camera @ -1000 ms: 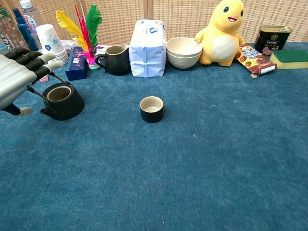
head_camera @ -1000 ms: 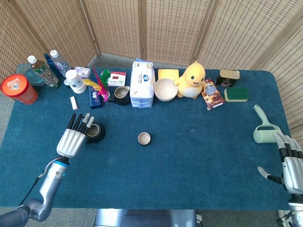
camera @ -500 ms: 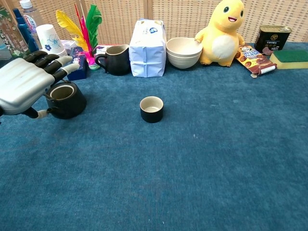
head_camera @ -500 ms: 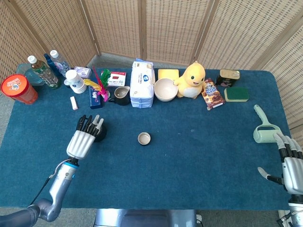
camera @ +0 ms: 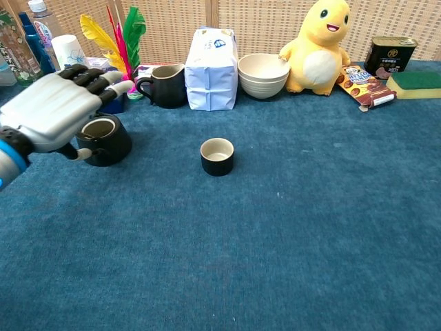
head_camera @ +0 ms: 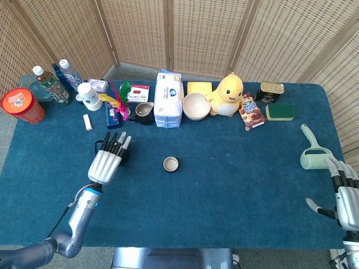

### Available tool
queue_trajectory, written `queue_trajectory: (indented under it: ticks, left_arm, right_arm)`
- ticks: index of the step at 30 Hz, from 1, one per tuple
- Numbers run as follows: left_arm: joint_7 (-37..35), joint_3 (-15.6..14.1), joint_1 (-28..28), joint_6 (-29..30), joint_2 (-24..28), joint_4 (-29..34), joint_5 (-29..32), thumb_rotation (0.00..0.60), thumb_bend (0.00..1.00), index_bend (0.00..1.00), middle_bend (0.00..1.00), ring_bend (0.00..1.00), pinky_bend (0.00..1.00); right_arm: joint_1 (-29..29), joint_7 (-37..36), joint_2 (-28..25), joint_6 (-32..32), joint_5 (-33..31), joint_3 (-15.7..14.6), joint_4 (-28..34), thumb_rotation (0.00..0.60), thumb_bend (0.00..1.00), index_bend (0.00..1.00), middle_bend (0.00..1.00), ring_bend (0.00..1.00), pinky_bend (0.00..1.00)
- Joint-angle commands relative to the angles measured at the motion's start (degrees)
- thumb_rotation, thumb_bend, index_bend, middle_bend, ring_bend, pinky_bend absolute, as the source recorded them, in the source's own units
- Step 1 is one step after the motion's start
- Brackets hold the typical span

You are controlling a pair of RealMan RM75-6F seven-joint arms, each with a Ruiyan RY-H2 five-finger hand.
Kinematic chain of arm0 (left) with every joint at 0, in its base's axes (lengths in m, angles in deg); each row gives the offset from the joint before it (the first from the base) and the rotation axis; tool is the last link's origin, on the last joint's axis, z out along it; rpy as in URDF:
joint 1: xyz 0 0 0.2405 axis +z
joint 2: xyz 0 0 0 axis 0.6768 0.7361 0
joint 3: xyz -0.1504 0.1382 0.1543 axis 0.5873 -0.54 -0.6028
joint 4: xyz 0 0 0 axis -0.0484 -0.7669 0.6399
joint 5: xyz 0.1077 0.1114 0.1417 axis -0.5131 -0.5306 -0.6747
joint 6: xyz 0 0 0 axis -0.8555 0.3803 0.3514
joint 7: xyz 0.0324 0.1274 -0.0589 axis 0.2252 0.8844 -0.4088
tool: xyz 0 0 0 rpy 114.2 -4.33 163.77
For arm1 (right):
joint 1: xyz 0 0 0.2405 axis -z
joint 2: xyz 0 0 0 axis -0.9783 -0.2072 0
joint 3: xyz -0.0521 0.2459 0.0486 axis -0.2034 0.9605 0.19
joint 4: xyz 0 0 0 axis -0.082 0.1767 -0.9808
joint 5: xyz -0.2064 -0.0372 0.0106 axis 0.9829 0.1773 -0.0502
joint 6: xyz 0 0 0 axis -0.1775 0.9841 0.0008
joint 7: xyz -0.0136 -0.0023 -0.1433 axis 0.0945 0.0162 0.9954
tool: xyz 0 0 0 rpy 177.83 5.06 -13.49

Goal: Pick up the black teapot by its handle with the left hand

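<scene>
Black teapot (camera: 110,141) (cream inside) on blue table (camera: 289,227).
</scene>
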Motion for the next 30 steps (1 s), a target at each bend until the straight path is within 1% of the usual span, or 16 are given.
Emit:
queue_trajectory:
  ticks: [1, 8, 11, 14, 16, 19, 21, 24, 26, 30]
  left_arm:
    - [1.2, 1.0, -1.3, -1.1, -1.3, 0.7, 1.3, 0.6, 0.16, 0.0, 0.0, 0.0, 0.05]
    - [4.1, 2.2, -3.4, -1.5, -3.3, 3.7, 2.2, 0.6, 0.16, 0.0, 0.0, 0.0, 0.05]
    - [4.7, 3.0, -3.9, -1.7, -4.1, 5.5, 3.7, 0.6, 0.16, 0.0, 0.0, 0.0, 0.05]
    - [5.7, 2.8, -4.0, -1.8, -3.6, 6.9, 4.1, 0.6, 0.16, 0.0, 0.0, 0.0, 0.05]
    - [6.1, 2.2, -3.7, -2.2, -2.0, 8.5, 4.4, 0.6, 0.16, 0.0, 0.0, 0.0, 0.05]
    - [6.8, 1.1, -2.7, -3.2, 2.4, 12.9, 5.7, 0.6, 0.16, 0.0, 0.0, 0.0, 0.05]
    - [6.9, 0.7, -2.1, -3.3, 4.5, 14.7, 6.1, 0.6, 0.16, 0.0, 0.0, 0.0, 0.05]
    - [5.6, 0.2, -1.1, -3.5, 9.8, 16.9, 6.5, 0.6, 0.16, 0.0, 0.0, 0.0, 0.05]
    - [3.7, 0.3, -1.1, -4.3, 12.3, 17.3, 6.9, 0.6, 0.16, 0.0, 0.0, 0.0, 0.05]
    - [-0.3, 0.0, -1.8, -7.0, 15.6, 16.3, 7.1, 0.6, 0.16, 0.0, 0.0, 0.0, 0.05]
  right_arm:
    - [0.0, 0.0, 0.0, 0.0, 0.0, 0.0, 0.0, 0.6, 0.0, 0.0, 0.0, 0.0, 0.0]
    - [0.0, -0.9, -0.3, 0.0, -0.2, 0.2, -0.1, 0.6, 0.0, 0.0, 0.0, 0.0, 0.0]
    - [0.1, -1.3, -0.5, -0.1, -0.1, 0.2, -0.1, 0.6, 0.0, 0.0, 0.0, 0.0, 0.0]
    - [0.2, -1.6, -0.6, -0.3, -0.2, 0.2, -0.1, 0.6, 0.0, 0.0, 0.0, 0.0, 0.0]
    - [0.2, -1.8, -0.7, -0.3, -0.2, 0.3, -0.1, 0.6, 0.0, 0.0, 0.0, 0.0, 0.0]
    - [0.2, -1.9, -0.8, -0.3, -0.2, 0.3, -0.1, 0.6, 0.0, 0.0, 0.0, 0.0, 0.0]
    - [0.2, -1.8, -0.8, -0.3, -0.1, 0.2, 0.0, 0.6, 0.0, 0.0, 0.0, 0.0, 0.0]
    - [0.2, -1.4, -0.7, -0.4, 0.4, 0.0, 0.2, 0.6, 0.0, 0.0, 0.0, 0.0, 0.0]
    - [0.2, -1.0, -0.6, -0.3, 0.7, -0.1, 0.3, 0.6, 0.0, 0.0, 0.0, 0.0, 0.0]
    - [0.1, -0.3, -0.3, -0.2, 0.5, -0.2, 0.3, 0.6, 0.0, 0.0, 0.0, 0.0, 0.0]
